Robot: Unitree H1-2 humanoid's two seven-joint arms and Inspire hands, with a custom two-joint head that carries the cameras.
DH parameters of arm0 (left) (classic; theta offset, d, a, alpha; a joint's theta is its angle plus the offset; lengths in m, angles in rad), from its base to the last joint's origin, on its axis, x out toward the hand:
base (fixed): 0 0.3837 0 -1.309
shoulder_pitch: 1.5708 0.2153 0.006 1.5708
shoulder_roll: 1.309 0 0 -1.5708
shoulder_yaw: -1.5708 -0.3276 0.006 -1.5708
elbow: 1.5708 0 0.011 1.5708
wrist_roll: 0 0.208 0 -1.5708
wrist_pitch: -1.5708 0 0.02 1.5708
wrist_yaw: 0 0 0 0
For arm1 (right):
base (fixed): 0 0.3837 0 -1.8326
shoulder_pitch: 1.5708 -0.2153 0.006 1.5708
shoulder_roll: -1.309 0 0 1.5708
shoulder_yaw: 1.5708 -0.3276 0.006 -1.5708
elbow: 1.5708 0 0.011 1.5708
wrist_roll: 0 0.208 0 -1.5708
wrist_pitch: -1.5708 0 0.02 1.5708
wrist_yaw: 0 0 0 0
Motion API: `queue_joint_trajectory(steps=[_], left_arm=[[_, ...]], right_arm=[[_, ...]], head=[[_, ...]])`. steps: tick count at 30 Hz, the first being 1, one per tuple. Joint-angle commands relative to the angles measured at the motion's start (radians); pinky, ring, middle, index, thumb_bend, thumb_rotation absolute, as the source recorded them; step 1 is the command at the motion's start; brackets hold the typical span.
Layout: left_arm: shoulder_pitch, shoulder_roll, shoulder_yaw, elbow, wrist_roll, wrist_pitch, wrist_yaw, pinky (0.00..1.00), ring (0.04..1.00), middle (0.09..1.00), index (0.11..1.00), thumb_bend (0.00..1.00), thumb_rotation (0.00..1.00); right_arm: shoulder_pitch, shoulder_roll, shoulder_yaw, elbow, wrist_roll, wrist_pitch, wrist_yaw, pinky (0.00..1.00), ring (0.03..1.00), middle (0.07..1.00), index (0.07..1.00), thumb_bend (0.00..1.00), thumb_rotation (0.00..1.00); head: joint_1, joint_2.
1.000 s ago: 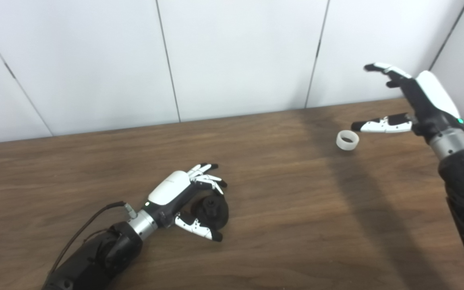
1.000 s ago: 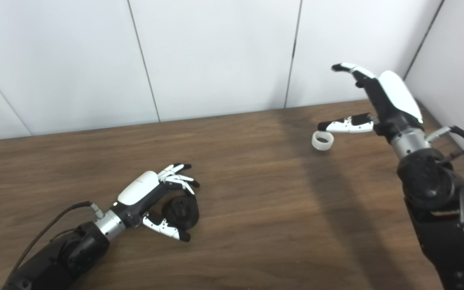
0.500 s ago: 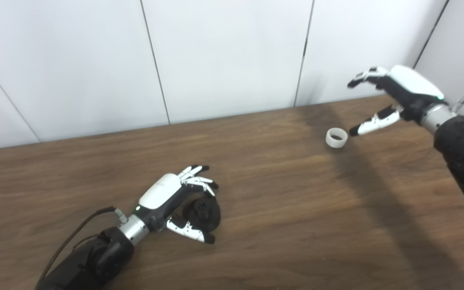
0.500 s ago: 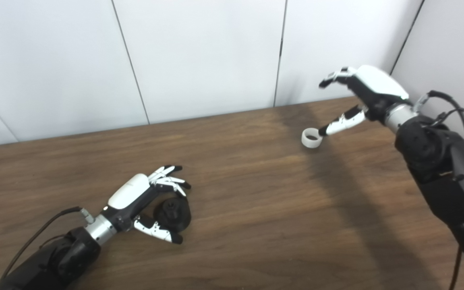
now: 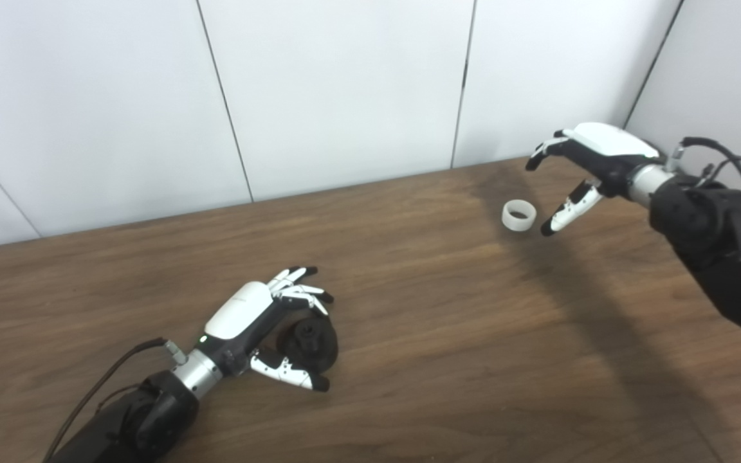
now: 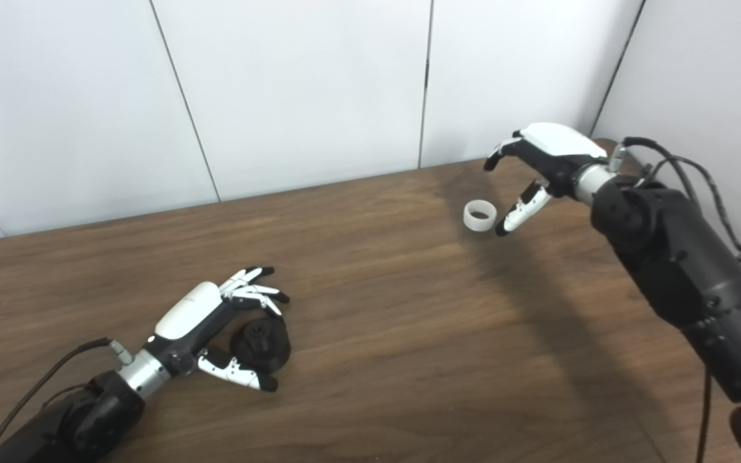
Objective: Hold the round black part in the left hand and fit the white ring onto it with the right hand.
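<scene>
Left eye view: the white ring (image 5: 518,215) lies on the wooden table (image 5: 409,308), far back on the right. The right hand (image 5: 592,161) hangs spread over it, thumb tip just beside it, holding nothing. Near the front left, the round black part (image 5: 309,341) sits on the table inside the curled left hand (image 5: 261,321); I cannot tell if it is gripped.

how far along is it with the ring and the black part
Early stage. Nothing is fitted yet. The left hand is cupped around the black part, which sits on the table; whether it grips it is unclear. The right hand is open beside the white ring, which lies untouched on the table. Left: grasp the ring, carry it over, fit it.
</scene>
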Motion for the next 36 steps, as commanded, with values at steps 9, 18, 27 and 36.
queue_joint_trajectory(steps=[9,18,27,36], left_arm=[[0.041,0.037,-0.032,0.032,0.027,0.015,-0.055,1.00,0.981,0.777,0.480,0.52,0.06],[0.050,0.045,-0.035,0.031,0.021,0.015,-0.048,1.00,0.982,0.776,0.480,0.52,0.06],[0.054,0.047,-0.033,0.031,0.027,0.015,-0.048,1.00,0.976,0.772,0.480,0.52,0.06],[0.058,0.047,-0.034,0.028,0.020,0.015,-0.047,1.00,0.977,0.769,0.480,0.52,0.06]], right_arm=[[-0.081,-0.013,0.029,0.073,-0.076,-0.078,-0.053,0.93,0.960,0.884,0.743,0.91,0.16],[-0.105,0.005,0.045,0.145,-0.126,-0.149,-0.129,0.90,0.949,0.878,0.760,0.89,0.17],[-0.135,0.019,0.039,0.162,-0.163,-0.143,-0.150,0.90,0.959,0.886,0.775,0.85,0.22],[-0.151,0.030,0.052,0.181,-0.172,-0.165,-0.150,0.89,0.950,0.878,0.758,0.83,0.25]], head=[[-0.016,-0.013],[-0.035,-0.037],[-0.035,-0.043],[-0.032,-0.044]])
